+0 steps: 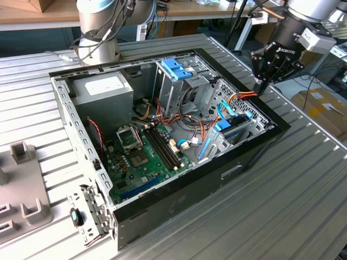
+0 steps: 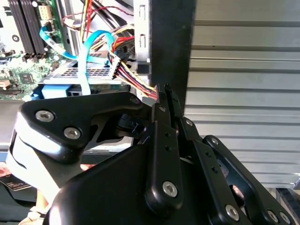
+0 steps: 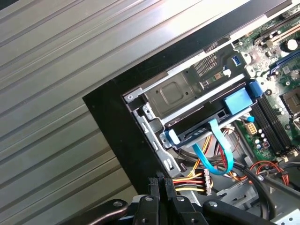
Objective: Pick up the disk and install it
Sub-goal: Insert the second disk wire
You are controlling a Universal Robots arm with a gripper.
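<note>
An open computer case (image 1: pixel 162 135) is laid on its side on a ribbed metal table (image 1: pixel 293 195). The gripper (image 1: pixel 264 82) is seen in the exterior view above the case's corner at the exterior view's right, just over a bundle of coloured wires (image 1: pixel 244 96). Its two black fingers are closed, with the wires pinched between them; this is shown in the second wrist view (image 2: pixel 162 92) and in the first wrist view (image 3: pixel 160 182), where the tips are seen just beside a wire connector (image 3: pixel 205 181).

The disk (image 1: pixel 234 125) is already seated inside the case, in the bay near the case's wall at the exterior view's right. In the first wrist view the disk (image 3: pixel 206 125) is seen slid under a grey metal bracket (image 3: pixel 187 93), with its light-blue rail ends showing at either side. A thin blue cable (image 3: pixel 218 154) is looped beside it and runs up to the disk's edge. In the second wrist view the disk (image 2: pixel 79 77) is partly hidden behind the same blue cable and the wires.

A green circuit board (image 1: pixel 141 157) is laid across the case floor, and a blue latch (image 1: pixel 176 69) is set atop the metal cage (image 1: pixel 173 89).
</note>
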